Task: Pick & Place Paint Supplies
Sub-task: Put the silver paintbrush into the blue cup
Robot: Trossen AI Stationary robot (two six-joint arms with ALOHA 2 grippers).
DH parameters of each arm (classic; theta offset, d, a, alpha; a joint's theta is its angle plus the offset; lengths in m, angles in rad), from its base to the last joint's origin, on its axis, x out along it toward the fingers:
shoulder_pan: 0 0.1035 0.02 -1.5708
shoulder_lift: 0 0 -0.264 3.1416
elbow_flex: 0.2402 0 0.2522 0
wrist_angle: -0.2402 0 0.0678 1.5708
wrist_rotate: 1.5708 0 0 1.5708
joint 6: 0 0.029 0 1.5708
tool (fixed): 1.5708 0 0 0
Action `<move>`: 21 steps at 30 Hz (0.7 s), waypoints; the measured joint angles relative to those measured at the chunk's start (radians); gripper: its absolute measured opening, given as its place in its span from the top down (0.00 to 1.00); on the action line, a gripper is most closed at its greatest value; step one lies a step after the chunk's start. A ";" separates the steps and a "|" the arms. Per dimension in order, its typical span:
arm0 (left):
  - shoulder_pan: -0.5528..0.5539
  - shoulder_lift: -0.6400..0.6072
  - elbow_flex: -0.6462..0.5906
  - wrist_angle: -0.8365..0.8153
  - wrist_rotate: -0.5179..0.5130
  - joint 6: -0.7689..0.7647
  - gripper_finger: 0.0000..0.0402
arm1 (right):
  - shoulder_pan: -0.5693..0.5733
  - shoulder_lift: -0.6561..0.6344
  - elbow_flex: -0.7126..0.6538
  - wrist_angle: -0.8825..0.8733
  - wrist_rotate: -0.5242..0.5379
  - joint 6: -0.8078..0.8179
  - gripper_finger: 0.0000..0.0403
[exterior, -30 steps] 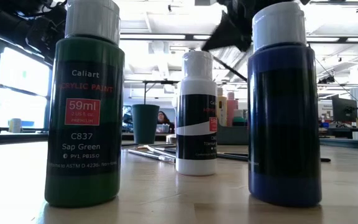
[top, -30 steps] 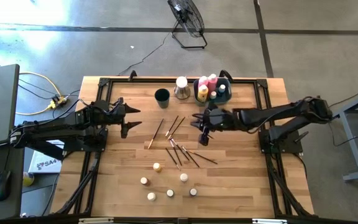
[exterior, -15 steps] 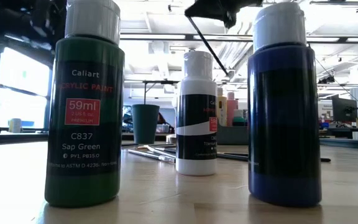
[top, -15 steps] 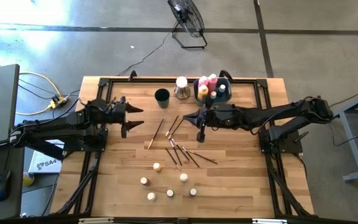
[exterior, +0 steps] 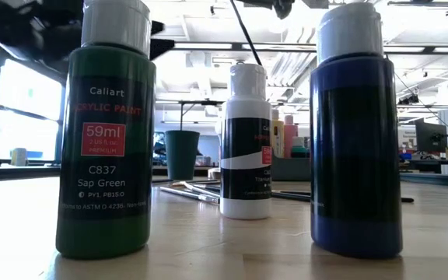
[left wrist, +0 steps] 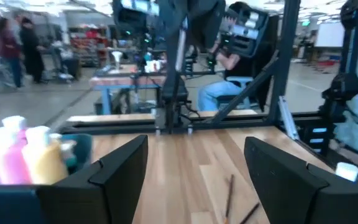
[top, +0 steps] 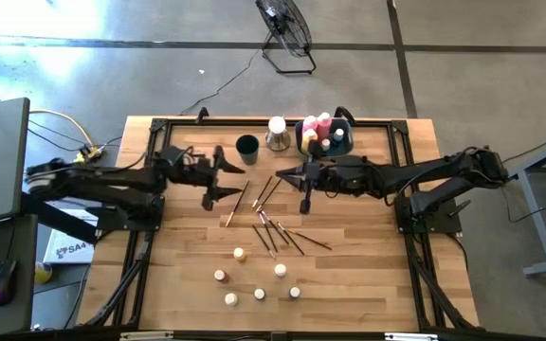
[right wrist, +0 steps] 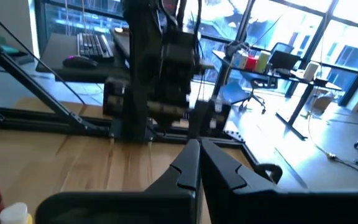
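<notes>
A few bottles sit in the bin at 12 o'clock, but brushes and pots wait on the desk (right gripper pinches a brush, left gripper hangs open).

A: Surface?
B: Wooden table, black frame along the edges.
A: On it?
B: Far side: dark cup, white-capped bottle, bin with bottles. Middle: loose brushes. Near side: six small capped paint bottles, spaced apart.
</notes>
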 joint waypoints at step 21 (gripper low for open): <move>0.000 0.266 0.204 0.039 0.134 -0.002 0.34 | 0.000 0.210 0.000 0.365 -0.026 0.025 0.99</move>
